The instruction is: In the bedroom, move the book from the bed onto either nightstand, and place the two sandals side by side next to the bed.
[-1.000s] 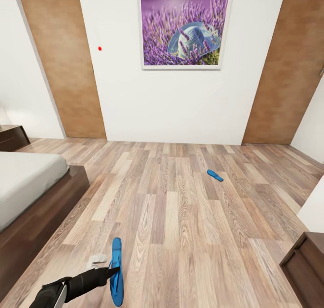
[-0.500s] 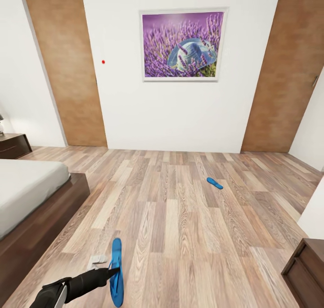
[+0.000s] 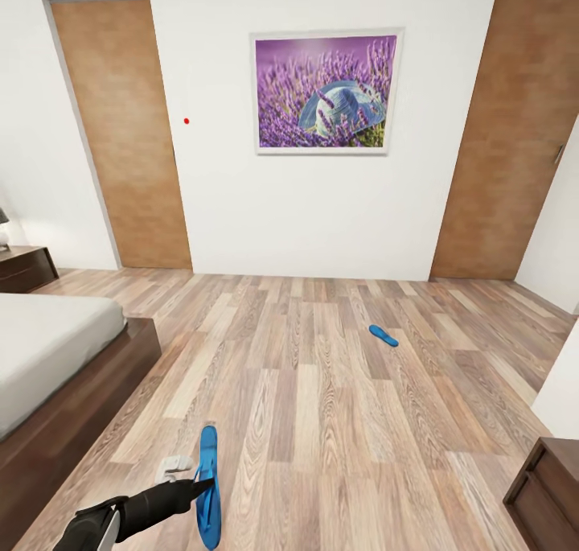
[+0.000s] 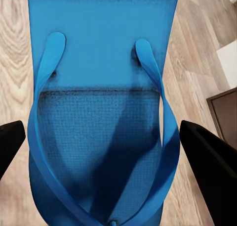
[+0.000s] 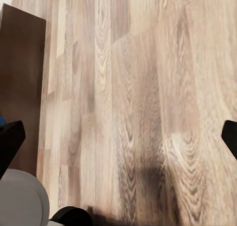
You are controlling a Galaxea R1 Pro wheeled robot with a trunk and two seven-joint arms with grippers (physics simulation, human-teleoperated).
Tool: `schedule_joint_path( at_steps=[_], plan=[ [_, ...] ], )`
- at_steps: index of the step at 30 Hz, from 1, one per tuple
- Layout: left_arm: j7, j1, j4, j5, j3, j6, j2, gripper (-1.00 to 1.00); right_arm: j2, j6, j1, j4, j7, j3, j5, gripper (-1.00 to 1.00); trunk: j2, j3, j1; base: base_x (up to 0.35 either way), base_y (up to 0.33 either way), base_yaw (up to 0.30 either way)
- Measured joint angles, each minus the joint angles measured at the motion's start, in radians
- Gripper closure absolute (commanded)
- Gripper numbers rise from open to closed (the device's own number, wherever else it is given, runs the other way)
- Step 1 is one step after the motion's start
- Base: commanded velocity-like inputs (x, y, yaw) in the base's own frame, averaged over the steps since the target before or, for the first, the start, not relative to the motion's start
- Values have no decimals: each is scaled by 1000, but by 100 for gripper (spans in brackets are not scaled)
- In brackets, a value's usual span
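Two sandals lie well apart: the near sandal (image 3: 208, 487) is held between my left gripper (image 4: 118, 137)'s wide-spread jaws, near the bed (image 3: 56, 358). The far sandal (image 3: 383, 335) is mid-floor. Closing on the thin strap instead could let it slip; my right gripper (image 5: 118, 137) gapes empty.

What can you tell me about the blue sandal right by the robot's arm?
The near sandal is a bright blue flip-flop with a long flat sole and thin blue thong straps that meet at the toe. The sole looks like finely textured foam. It shows over the wood-plank floor, lengthwise away from the robot, a little way out from the bed. The left gripper is at it, one black finger on each side of the sole. Whether it rests on the floor or is lifted cannot be told.
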Motion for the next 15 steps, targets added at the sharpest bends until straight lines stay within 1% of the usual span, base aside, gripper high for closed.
schedule_joint_path(
  at_steps=[5,11,12,14,15],
  plan=[
    [0,0,1,0,0,-1,0,100,0,0,0,0,0,0,0,-100,35,16,-19,0,0,0],
    [0,0,26,-1,-3,-1,-1,100,1,0,0,1,-11,4,3,-100,77,34,-42,0,0,0],
    [1,0,28,-1,-4,-2,-5,100,2,0,0,3,-31,11,13,-100,84,38,-46,0,0,0],
    [9,0,31,-4,-9,-8,-17,100,11,0,0,14,-94,26,51,-100,98,44,-54,0,0,0],
    [22,0,32,-9,-15,-15,-25,100,23,0,0,25,-148,35,86,-100,105,47,-57,0,0,0]
  ],
)
